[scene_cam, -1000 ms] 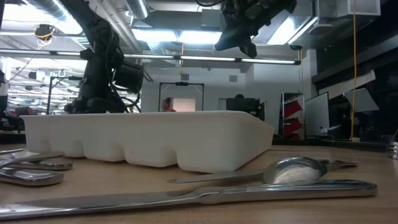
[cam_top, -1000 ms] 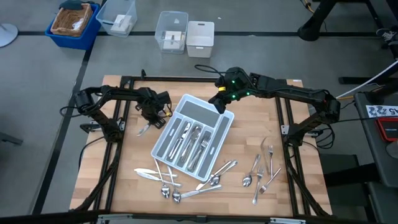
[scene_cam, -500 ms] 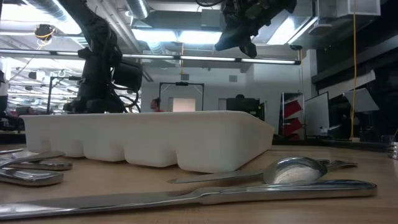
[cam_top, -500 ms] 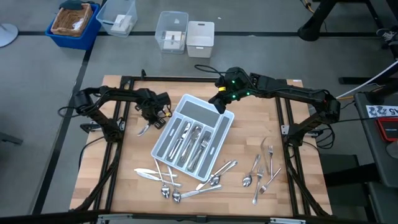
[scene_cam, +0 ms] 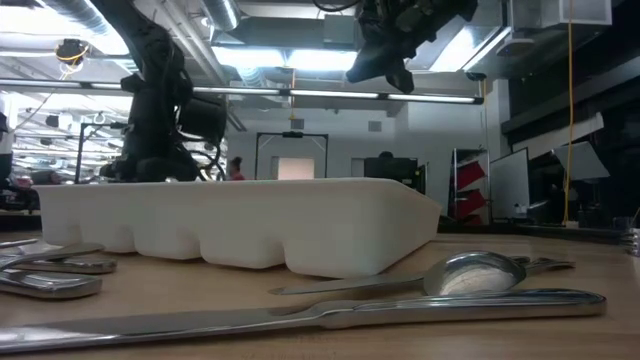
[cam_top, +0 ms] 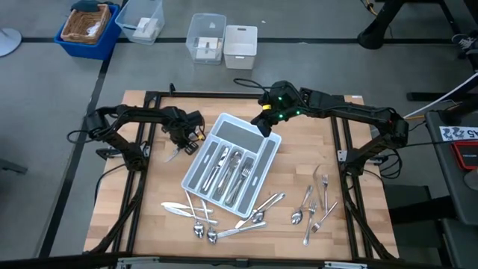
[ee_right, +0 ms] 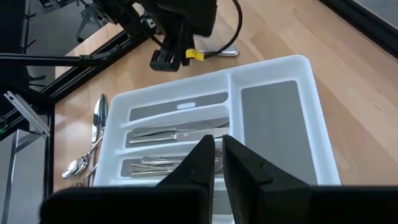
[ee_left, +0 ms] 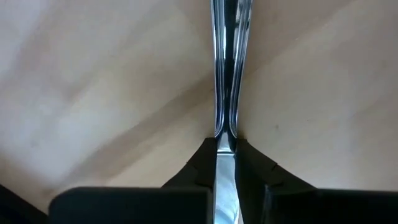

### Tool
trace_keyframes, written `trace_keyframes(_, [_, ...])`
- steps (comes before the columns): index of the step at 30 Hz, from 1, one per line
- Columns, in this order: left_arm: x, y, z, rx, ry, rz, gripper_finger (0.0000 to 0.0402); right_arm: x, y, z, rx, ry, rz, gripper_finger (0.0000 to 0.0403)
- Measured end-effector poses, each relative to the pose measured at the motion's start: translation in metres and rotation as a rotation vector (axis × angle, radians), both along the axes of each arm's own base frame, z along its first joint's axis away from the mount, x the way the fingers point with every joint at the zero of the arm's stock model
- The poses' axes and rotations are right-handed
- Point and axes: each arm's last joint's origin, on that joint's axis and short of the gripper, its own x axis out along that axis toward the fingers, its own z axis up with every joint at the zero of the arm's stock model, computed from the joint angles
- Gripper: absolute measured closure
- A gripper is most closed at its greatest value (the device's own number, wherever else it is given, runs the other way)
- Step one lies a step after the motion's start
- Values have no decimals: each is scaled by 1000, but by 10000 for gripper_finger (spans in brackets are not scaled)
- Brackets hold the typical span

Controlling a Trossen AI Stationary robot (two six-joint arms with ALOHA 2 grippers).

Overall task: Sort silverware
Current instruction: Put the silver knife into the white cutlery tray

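Closed now, left gripper [ee_left: 225, 163] jaws pinch a flat-lying knife [ee_left: 225, 68] lengthwise.

A grey tray [cam_top: 265, 161] lies slanted mid-table, with silverware [cam_top: 224, 170] in its compartments. At its ten o'clock, the left gripper [cam_top: 179, 146] sits low over a knife [cam_top: 172, 155]. The right gripper [cam_top: 263, 124] hangs at its one o'clock corner. Loose pieces [cam_top: 198, 219] are scattered at six and four o'clock.

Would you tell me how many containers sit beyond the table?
4, in a row: blue bin at left, clear bin beside it, then a clear box and a white box side by side.
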Motion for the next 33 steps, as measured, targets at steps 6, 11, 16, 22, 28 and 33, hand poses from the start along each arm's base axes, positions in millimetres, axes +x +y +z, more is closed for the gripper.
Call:
trace_keyframes(6, [-4,-1,19,51,-78,13,381,-1,0,-2,6,19,0,368])
trace_keyframes(11, [-8,-4,34,83,-146,20,375,-1,0,-2,4,21,3,368])
trace_keyframes(16, [-15,-9,53,107,-249,16,379,-3,1,-4,-7,46,18,368])
trace_keyframes(22, [-19,-14,79,161,-457,0,374,-4,1,-5,0,67,19,368])
trace_keyframes(28, [-6,-18,107,234,-780,-96,377,-4,1,-5,-1,67,19,368])
trace_keyframes(33, [11,-31,123,257,-986,-241,370,-4,1,-5,-1,66,20,368])
